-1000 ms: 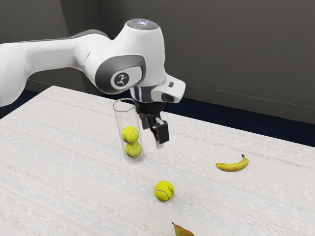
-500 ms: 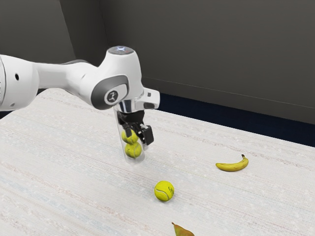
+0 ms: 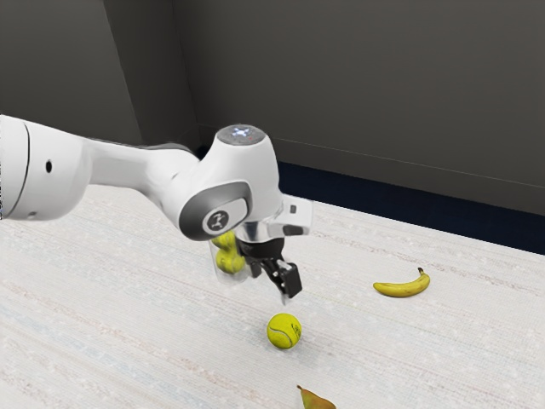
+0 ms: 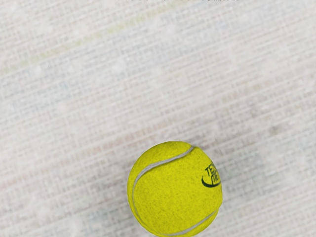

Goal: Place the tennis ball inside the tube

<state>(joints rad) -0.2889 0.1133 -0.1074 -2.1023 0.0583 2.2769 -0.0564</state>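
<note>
My gripper (image 3: 274,281) hangs open just above and behind the loose tennis ball (image 3: 284,331), with nothing between its fingers. The same tennis ball (image 4: 175,190) lies on the table under my hand in the wrist view, its dark lettering facing up to one side. The clear tube (image 3: 230,278) stands on the table beside the gripper, toward the exterior view's left, holding two tennis balls (image 3: 229,260) stacked one on the other. My arm hides the tube's upper part.
A banana (image 3: 402,288) lies on the pale table (image 3: 477,341) toward the exterior view's right. Part of a pear (image 3: 316,399) shows at that view's lower edge, near the loose ball. A dark wall stands behind the table.
My hand first came down past the tube's side, then moved toward the exterior view's right and lower, close to the loose ball. The balls, banana and pear have stayed put.
</note>
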